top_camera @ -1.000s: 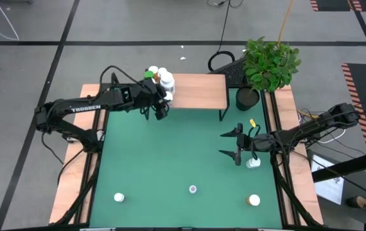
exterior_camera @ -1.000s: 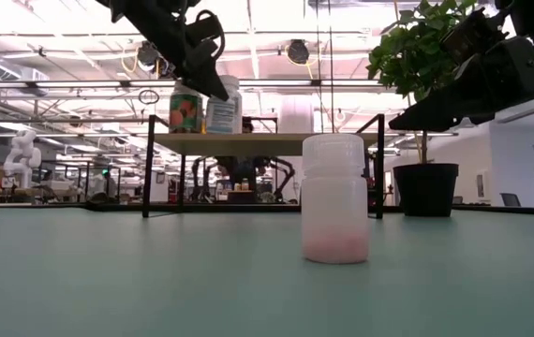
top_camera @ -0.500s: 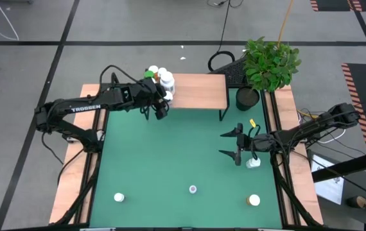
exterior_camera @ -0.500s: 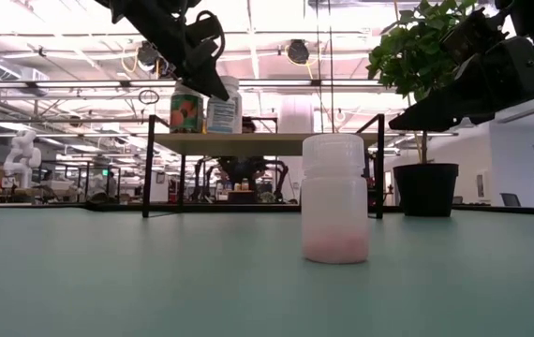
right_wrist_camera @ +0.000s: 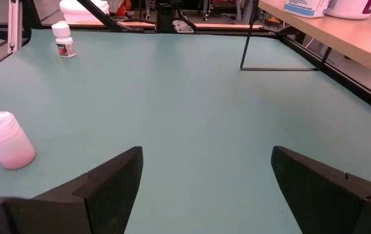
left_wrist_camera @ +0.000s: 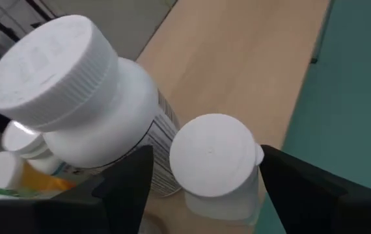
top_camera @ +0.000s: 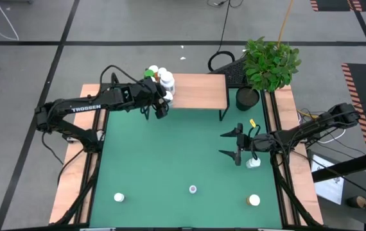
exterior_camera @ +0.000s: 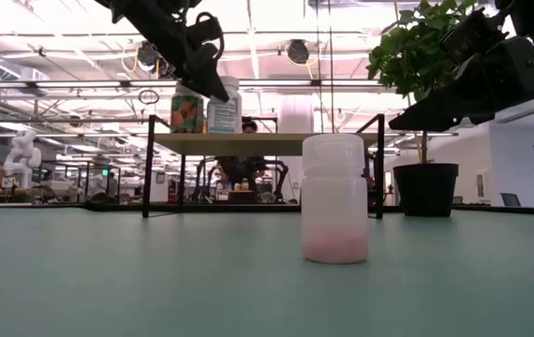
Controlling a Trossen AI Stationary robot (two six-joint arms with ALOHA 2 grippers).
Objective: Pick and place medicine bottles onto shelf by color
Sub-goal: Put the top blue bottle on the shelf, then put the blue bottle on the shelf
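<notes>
The shelf (top_camera: 199, 91) stands at the mat's far edge, with several medicine bottles (top_camera: 160, 78) upright on its left end. My left gripper (top_camera: 161, 109) is open at that end. In the left wrist view its fingers stand on either side of a small white-capped bottle (left_wrist_camera: 215, 156), which stands on the shelf next to a larger white bottle (left_wrist_camera: 81, 110). My right gripper (top_camera: 234, 146) is open and empty above the mat's right part, with a white bottle (top_camera: 252, 162) beside its wrist. More bottles stand near the mat's near edge: one at the left (top_camera: 119, 197), one in the middle (top_camera: 192, 189), one at the right (top_camera: 254, 200). My left gripper's fingers (left_wrist_camera: 130, 188) come slanting down from the near side, one on each side of the small bottle's cap (left_wrist_camera: 215, 156). A narrow gap shows at one finger. I cannot tell whether the other finger touches the cap.
A potted plant (top_camera: 268, 64) in a black pot (top_camera: 247, 97) stands right of the shelf. In the low view a white bottle with pink contents (exterior_camera: 333, 198) stands close in front. Wooden boards (top_camera: 74, 173) flank the green mat (top_camera: 170, 160).
</notes>
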